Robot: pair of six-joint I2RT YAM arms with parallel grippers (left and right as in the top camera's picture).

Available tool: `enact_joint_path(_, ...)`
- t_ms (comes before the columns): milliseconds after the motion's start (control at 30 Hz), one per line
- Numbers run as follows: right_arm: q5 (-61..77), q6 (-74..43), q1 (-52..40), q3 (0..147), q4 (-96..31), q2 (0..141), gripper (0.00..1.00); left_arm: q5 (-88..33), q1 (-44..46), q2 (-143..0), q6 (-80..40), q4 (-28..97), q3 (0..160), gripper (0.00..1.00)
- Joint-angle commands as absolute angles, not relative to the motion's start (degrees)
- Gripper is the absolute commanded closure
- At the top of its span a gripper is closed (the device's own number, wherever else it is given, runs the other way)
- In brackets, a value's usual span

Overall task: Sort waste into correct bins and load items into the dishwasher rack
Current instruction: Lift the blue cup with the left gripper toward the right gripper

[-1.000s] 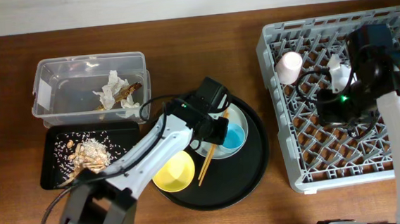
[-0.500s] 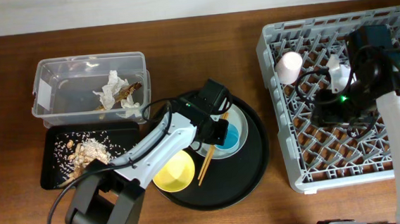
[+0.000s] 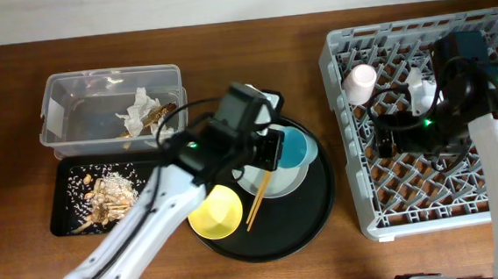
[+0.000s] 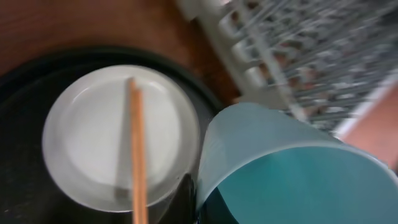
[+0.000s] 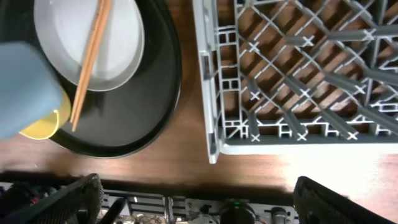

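My left gripper [image 3: 278, 151] is shut on the rim of the light blue cup [image 3: 300, 145], which hangs tilted just above the grey-white plate [image 3: 274, 180]. In the left wrist view the blue cup [image 4: 292, 168] fills the lower right, with its wall pinched between my jaws [image 4: 200, 208]. Chopsticks [image 3: 258, 200] lie across the plate, beside the yellow bowl [image 3: 216, 212]. The pink cup [image 3: 360, 82] stands in the grey dishwasher rack [image 3: 347, 163]. My right gripper [image 3: 391, 138] hovers open over the rack with nothing in it, and its fingers [image 5: 68, 199] stand far apart.
A round black tray [image 3: 311, 214] carries the plate and bowl. At the left, a clear box [image 3: 62, 108] holds a white napkin [image 3: 141, 106] and a brown wrapper [image 3: 158, 117]. A shallow black tray [image 3: 65, 214] holds food scraps [image 3: 108, 192].
My left gripper has shut on the blue cup and lifted it off the plate. The right gripper has opened wide over the rack.
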State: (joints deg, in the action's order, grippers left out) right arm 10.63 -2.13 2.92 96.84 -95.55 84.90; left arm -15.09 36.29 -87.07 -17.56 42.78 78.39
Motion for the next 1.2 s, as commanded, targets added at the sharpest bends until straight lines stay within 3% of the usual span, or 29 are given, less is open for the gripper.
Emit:
enact_joint_path(0, 18.13, 2.61, 2.98, 96.42, -94.83, 83.94, 0.01, -37.52, 28.91, -85.38, -15.92, 42.65, 79.29, 1.0)
enact_joint_path(200, 52.6, 30.24, 2.98, 96.42, -97.34, 83.94, 0.01, -71.57, 16.91, -85.58, -7.55, 39.83, 79.29, 1.0)
enact_joint_path(300, 63.68, 36.23, 2.96, 96.4, -97.34, 83.94, 0.01, -83.44, 14.61, -85.58, -6.72, 35.4, 79.29, 1.0)
enact_joint_path(567, 70.08, 39.2, 2.46, 96.4, -97.34, 83.94, 0.01, -84.25, 15.0, -85.58, -6.7, 32.69, 79.29, 1.0)
enact_joint_path(933, 73.23, 39.03, -7.97, 96.4, -93.62, 83.94, 0.0, -84.29, 16.88, -85.58, -6.72, 30.0, 79.29, 1.0)
enact_joint_path(1167, 74.87, 39.0, -7.99, 96.4, -93.25, 83.94, 0.23, -84.27, 16.88, -85.58, -6.7, 29.98, 79.29, 1.0)
